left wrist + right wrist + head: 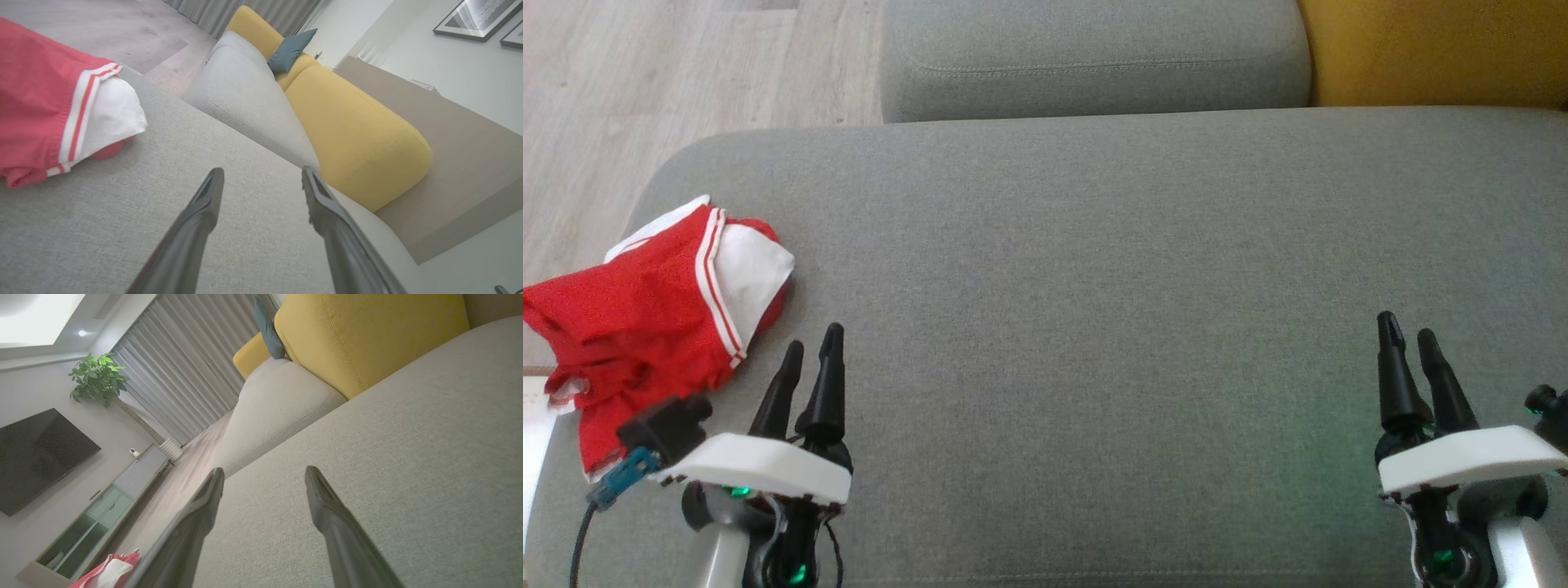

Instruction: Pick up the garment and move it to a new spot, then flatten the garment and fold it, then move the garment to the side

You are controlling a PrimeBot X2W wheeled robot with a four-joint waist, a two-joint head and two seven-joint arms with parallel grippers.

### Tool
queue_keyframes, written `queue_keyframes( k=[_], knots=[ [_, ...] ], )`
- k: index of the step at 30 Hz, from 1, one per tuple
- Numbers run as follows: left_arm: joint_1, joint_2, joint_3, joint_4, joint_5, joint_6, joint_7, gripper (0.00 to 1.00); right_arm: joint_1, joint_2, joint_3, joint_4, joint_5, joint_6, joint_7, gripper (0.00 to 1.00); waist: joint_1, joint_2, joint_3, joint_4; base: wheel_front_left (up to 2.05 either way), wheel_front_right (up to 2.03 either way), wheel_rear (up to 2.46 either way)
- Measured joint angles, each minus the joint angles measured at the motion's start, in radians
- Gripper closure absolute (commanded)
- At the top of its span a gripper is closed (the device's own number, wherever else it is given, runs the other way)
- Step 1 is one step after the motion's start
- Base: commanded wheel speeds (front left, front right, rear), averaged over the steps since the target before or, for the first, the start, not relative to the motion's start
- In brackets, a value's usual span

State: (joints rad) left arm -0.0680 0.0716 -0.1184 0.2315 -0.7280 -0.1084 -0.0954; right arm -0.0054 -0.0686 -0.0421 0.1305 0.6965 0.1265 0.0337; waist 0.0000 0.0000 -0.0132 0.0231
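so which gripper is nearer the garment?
The left gripper: the red garment lies right beside it, while the right gripper sits across the grey cushion.

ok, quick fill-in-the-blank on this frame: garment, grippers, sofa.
1. The red-and-white garment lies crumpled at the robot's ___ end of the grey cushion.
2. The left gripper and right gripper both have their jaws ___, holding nothing.
3. The backrest beyond the cushion's far right corner is coloured ___.
Missing words: left; open; yellow.
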Motion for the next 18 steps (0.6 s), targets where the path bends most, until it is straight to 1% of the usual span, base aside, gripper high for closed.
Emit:
queue_keyframes(
  k=[1, 8, 11, 18],
  knots=[
    [0.0, 0.0, 0.0, 0.0, 0.0, 0.0, 0.0, 0.0, 0.0, 0.0, 0.0, 0.0, 0.0, 0.0, 0.0, 0.0, 0.0, 0.0, 0.0, 0.0, 0.0, 0.0, 0.0],
    [-0.002, 0.009, -0.013, 0.009, 0.092, 0.014, -0.021, 0.0, 0.002, 0.001, 0.004, -0.006, -0.105, 0.0, -0.013, 0.0, 0.0, 0.0, 0.001, -0.002, 0.0, 0.0, 0.0],
    [-0.005, 0.011, -0.026, 0.019, 0.144, 0.03, -0.031, 0.0, 0.011, 0.002, 0.006, -0.009, -0.16, 0.0, -0.019, 0.0, 0.0, 0.0, 0.001, -0.002, 0.0, 0.0, 0.0],
    [-0.005, 0.02, -0.028, 0.022, 0.224, 0.048, -0.049, 0.0, 0.019, 0.006, 0.013, -0.012, -0.248, 0.0, -0.026, 0.0, 0.0, 0.0, 0.003, 0.001, 0.0, 0.0, 0.0]
  ],
)
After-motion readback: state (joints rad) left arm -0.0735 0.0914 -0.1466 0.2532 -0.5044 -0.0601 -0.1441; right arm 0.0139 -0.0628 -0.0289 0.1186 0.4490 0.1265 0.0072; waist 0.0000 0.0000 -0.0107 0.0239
